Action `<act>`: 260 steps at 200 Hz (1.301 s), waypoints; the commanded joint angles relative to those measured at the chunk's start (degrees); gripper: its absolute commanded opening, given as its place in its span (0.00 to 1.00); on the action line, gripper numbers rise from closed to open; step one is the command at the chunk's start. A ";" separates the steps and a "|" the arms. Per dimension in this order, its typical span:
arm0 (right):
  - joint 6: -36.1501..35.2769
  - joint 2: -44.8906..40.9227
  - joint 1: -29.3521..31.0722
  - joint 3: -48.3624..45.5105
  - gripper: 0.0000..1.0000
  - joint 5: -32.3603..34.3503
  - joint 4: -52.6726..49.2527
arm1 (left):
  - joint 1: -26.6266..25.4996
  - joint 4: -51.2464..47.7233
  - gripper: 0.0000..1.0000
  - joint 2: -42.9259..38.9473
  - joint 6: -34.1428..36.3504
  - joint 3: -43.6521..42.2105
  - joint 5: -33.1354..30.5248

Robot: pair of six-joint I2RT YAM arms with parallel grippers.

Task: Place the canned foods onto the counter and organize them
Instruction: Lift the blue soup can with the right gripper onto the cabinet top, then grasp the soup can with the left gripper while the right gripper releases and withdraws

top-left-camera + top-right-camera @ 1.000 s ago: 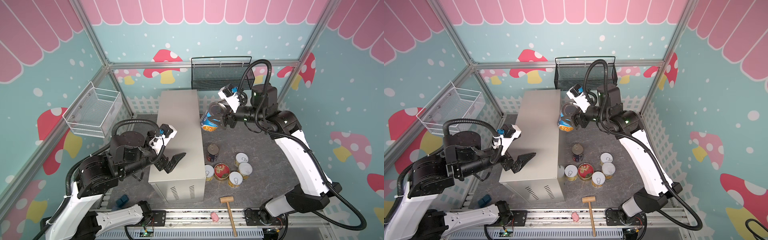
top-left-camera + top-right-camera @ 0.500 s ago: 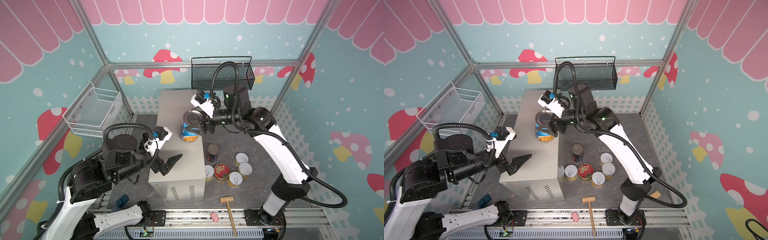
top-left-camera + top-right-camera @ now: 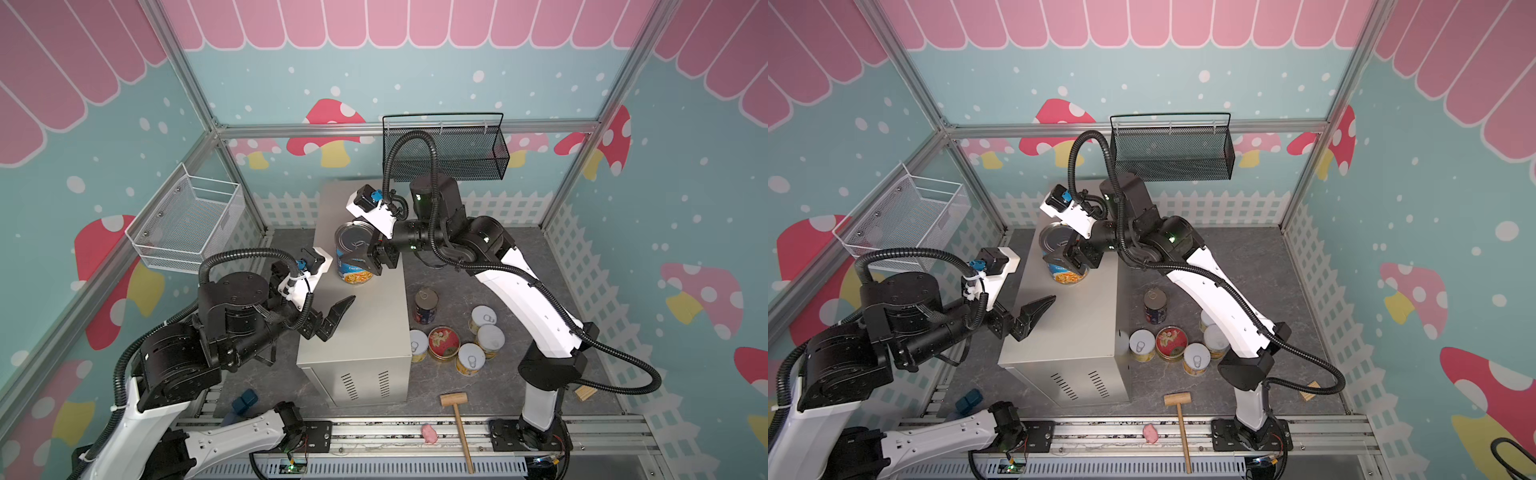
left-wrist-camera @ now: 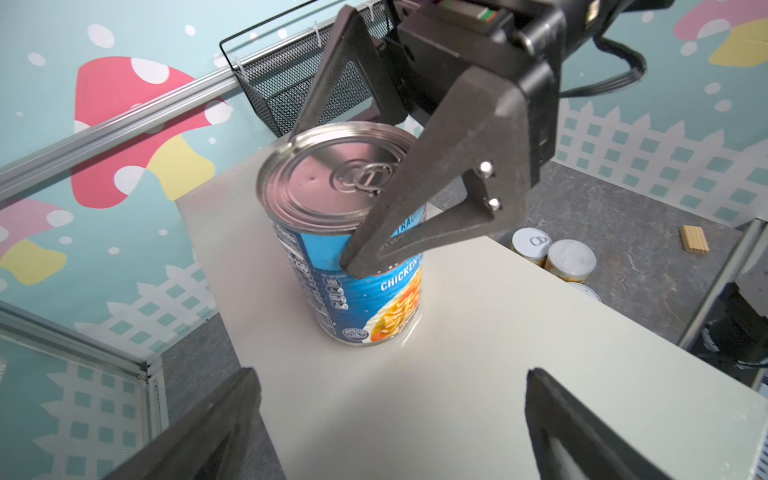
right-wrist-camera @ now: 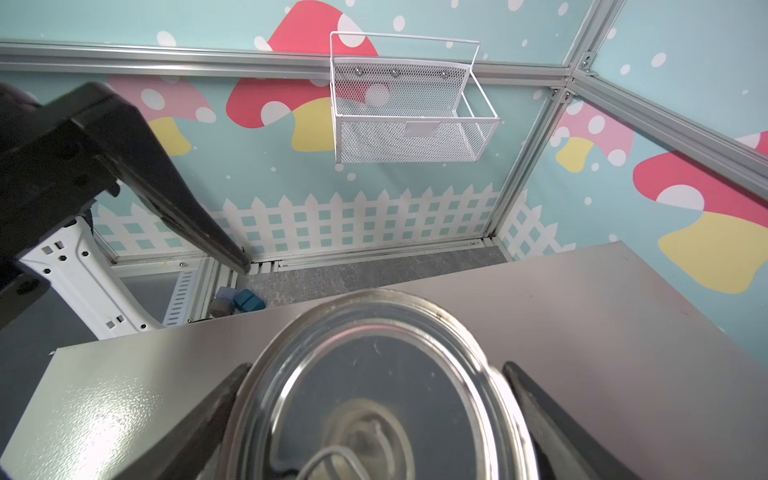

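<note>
The tall light-blue can [image 3: 354, 259] [image 3: 1065, 262] [image 4: 357, 286] stands upright on the far half of the beige counter [image 3: 365, 336] [image 3: 1075, 336] [image 4: 498, 332], its base seeming to rest on the top. My right gripper [image 3: 360, 255] [image 4: 328, 195] [image 5: 374, 374] is shut on its upper sides, reaching in from the right. My left gripper [image 3: 338, 318] [image 3: 1038, 316] [image 4: 392, 374] hovers open and empty over the counter's near left part, short of the can. On the floor to the right stand a navy can [image 3: 426, 307], a red-lidded tin [image 3: 444, 341] and several short yellow cans [image 3: 469, 359].
A black mesh basket [image 3: 449, 153] hangs on the back wall and a white wire basket [image 3: 191, 224] on the left wall. A wooden mallet [image 3: 457, 419] and a pink toy [image 3: 429, 434] lie at the front. Blue blocks [image 3: 245, 403] sit front left, a wood block [image 3: 585, 392] front right.
My right arm has swung left with the light-blue can, from above the floor to over the counter. The left gripper has shifted slightly and stayed open.
</note>
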 commanded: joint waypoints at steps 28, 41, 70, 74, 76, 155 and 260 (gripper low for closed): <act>-0.31 -0.56 0.28 2.27 0.87 -0.49 8.25 | -0.10 5.88 1.00 0.00 -0.10 -2.25 -5.74; -0.23 -0.99 0.34 2.27 0.91 -0.93 8.94 | 0.02 7.39 1.00 0.16 0.07 -2.72 -6.65; -0.04 -2.42 0.33 2.27 0.96 -0.68 10.04 | 0.33 10.02 1.00 0.33 0.27 -3.20 -7.07; -0.02 -2.68 0.34 2.28 0.97 -0.27 10.10 | 0.41 10.19 1.00 0.42 0.21 -3.20 -6.97; -0.04 -2.78 0.34 2.27 0.97 -0.09 10.16 | 0.42 10.26 1.00 0.48 0.24 -3.15 -6.95; 0.40 -20.42 0.24 -18.34 0.99 16.12 15.30 | 4.50 11.73 1.00 4.61 -2.74 -1.37 -0.55; 0.87 -46.77 0.19 -57.48 0.99 16.70 24.25 | 19.03 20.65 0.99 11.45 -7.60 -2.37 16.06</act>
